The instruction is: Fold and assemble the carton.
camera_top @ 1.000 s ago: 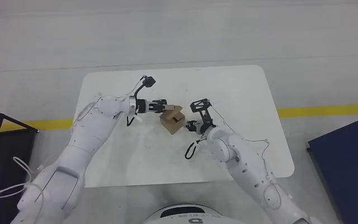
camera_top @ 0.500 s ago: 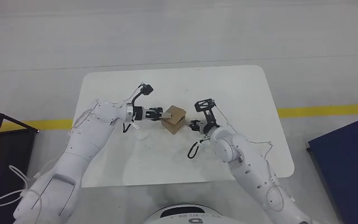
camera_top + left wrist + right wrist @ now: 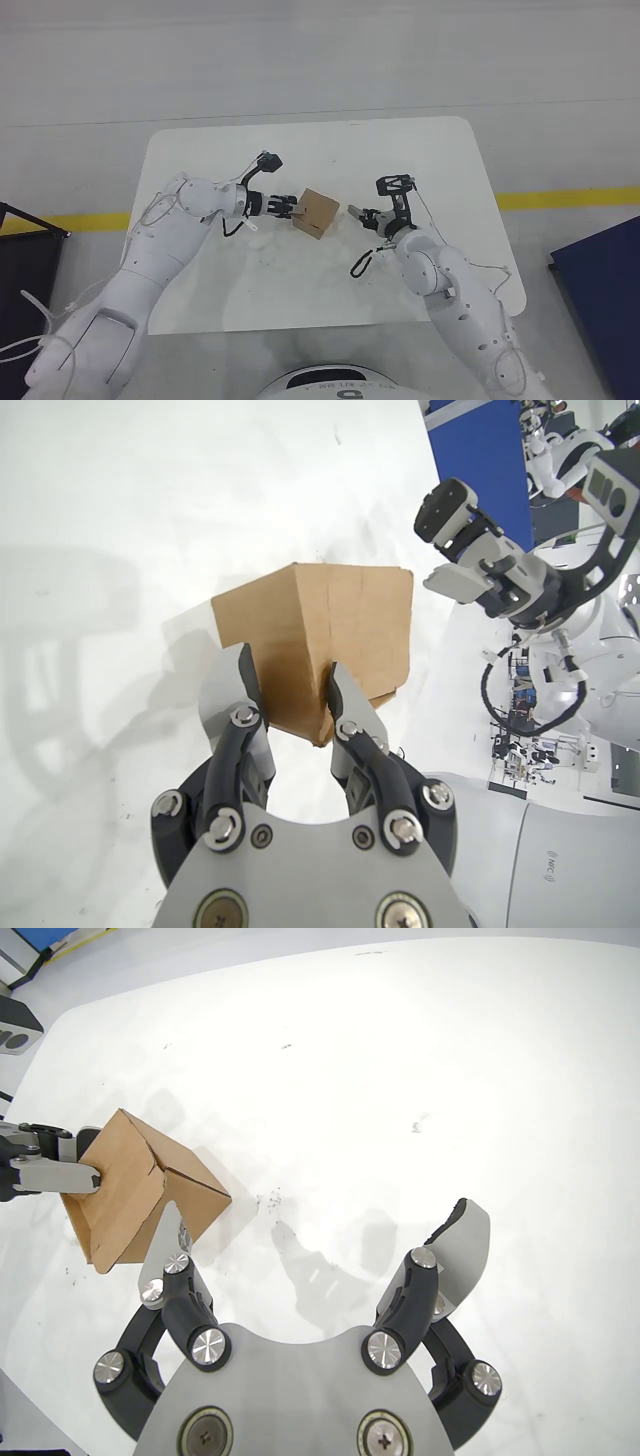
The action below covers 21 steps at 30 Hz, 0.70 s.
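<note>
The brown carton (image 3: 316,213) rests on the white table (image 3: 430,150), between the two grippers. The left gripper (image 3: 290,672) pinches one corner of the carton, a finger on either face. On the carton's opposite side, the right gripper (image 3: 317,1213) hovers close by, fingers spread wide, clear of it.

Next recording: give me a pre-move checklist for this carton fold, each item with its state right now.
1. Left claw gripping the carton: ok, shut on one corner edge.
2. Right claw ready to engage: ok, open and apart from the carton.
3. Flap flush with the carton's side: not ok, its edge sticks out.
4. Carton seated flat on the table: cannot tell; it looks tilted.
</note>
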Motion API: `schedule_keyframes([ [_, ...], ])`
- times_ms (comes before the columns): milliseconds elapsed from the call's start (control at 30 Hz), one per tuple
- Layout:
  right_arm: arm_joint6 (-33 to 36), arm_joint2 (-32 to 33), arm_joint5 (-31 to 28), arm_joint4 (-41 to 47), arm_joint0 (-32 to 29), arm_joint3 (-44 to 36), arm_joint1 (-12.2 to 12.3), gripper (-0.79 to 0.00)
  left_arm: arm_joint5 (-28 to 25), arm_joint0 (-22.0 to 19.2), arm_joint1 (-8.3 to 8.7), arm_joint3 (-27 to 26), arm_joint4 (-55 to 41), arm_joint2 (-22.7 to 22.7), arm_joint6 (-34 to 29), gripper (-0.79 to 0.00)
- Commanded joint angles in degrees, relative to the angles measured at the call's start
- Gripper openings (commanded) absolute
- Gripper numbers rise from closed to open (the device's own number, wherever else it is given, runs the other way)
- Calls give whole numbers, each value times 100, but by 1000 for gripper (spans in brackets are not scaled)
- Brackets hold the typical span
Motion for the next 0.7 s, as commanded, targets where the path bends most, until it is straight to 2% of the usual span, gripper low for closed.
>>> schedule_keyframes([
  [0,4,18,-151,5,-69,-91,12,0,17,-1,3,-42,0,2,-6,-400],
  [33,36,-5,-199,-20,-70,-99,13,0,18,-2,6,-63,1,-2,-3,-388],
  [67,75,-40,-229,-48,-48,-83,11,0,1,2,8,-90,-15,-10,6,-320],
  [133,140,-122,-246,-60,40,-1,-4,0,-19,17,18,-138,-17,-29,25,-117],
  [233,180,-235,-236,-36,189,149,-33,0,-23,51,33,-237,-15,-42,15,0],
  [667,147,-324,-118,0,350,350,-84,0,-37,76,54,-420,4,-40,82,0],
])
